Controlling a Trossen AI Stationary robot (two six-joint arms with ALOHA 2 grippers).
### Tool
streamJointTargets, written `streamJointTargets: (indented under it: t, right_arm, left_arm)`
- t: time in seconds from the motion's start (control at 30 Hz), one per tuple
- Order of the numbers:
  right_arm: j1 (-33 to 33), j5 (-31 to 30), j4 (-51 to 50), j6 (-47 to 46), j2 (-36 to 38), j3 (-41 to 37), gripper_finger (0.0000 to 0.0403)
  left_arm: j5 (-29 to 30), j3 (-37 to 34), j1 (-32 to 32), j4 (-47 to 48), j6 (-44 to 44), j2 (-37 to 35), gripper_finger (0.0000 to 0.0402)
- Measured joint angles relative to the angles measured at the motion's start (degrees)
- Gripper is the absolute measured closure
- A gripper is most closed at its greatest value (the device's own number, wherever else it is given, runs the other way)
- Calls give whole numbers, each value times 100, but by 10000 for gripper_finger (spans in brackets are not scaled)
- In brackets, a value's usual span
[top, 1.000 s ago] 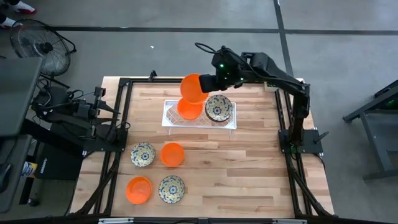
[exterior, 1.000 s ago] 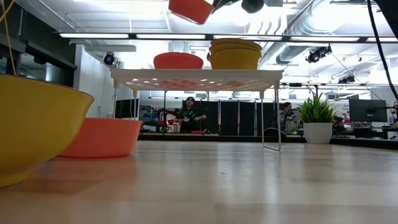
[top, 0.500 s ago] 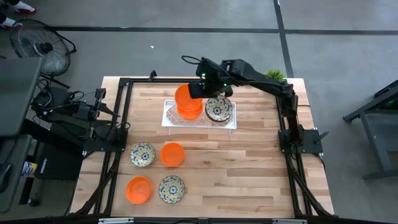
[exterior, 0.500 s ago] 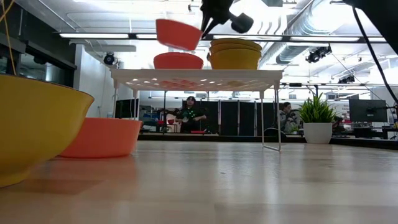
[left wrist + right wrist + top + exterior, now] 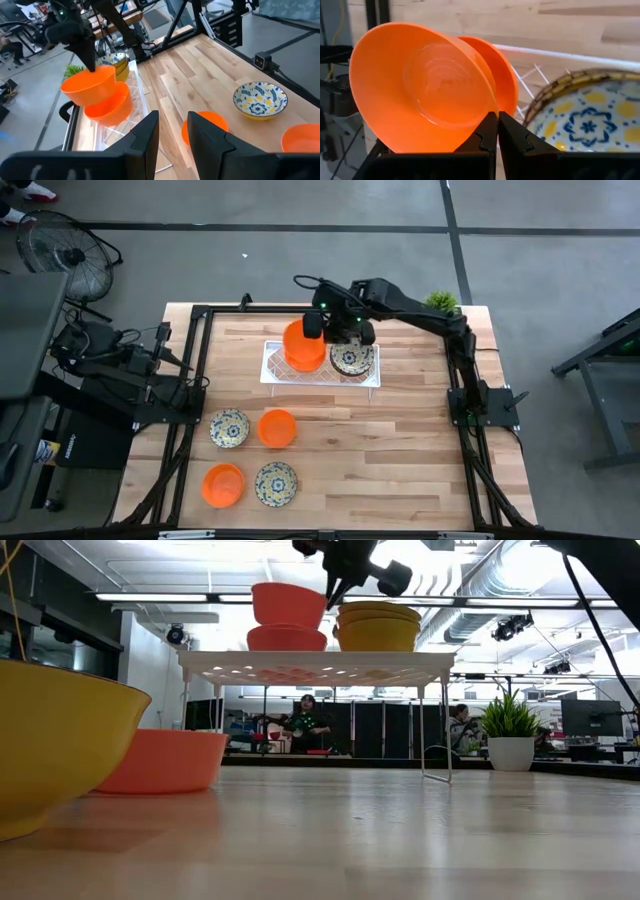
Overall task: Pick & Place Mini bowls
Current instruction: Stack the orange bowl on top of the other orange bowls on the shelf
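Note:
My right gripper point(image 5: 322, 330) is shut on an orange mini bowl point(image 5: 301, 345) over the white tray point(image 5: 322, 379) at the table's far middle. That bowl sits upright directly over another orange bowl point(image 5: 287, 638) on the tray. Whether it rests in that bowl I cannot tell. Beside it on the tray is a stack of floral bowls point(image 5: 353, 361). Nearer on the table stand two floral bowls point(image 5: 229, 428) point(image 5: 276, 484) and two orange bowls point(image 5: 277, 428) point(image 5: 223, 485). My left gripper point(image 5: 172, 134) waits open at the left edge, with nothing between its fingers. My right gripper pinches the orange bowl's rim point(image 5: 492, 107) between its two fingers, on the side toward the floral stack. The fingers point(image 5: 332, 590) slant down onto it from above. The bowl is upright and nearly level, its base at the rim of the orange bowl below.
The tray stands raised on thin legs point(image 5: 421, 720). A black frame point(image 5: 195, 370) runs along the table's left and right sides. A potted plant point(image 5: 440, 301) sits at the far right corner. Bare wood lies on the near right half of the table point(image 5: 400, 460).
My right gripper has come down with the orange bowl, a little toward the table's near left, and rolled at the wrist. The bowl, high and tilted before, now sits nearly level just over the orange bowl on the tray.

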State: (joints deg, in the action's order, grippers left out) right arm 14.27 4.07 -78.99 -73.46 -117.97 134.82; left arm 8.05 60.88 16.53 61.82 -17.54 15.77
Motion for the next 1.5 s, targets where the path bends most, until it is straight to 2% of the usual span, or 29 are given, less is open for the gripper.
streamJointTargets:
  t: [0.37, 1.5]
  right_arm:
    - [-201, -367, 3, -332, -29, 0, 403]
    - [-228, -413, -2, -216, -205, 0, 402]
  left_arm:
    - [-5, 0, 1, 108, -9, 0, 302]
    - [-166, 0, 0, 186, -7, -2, 302]
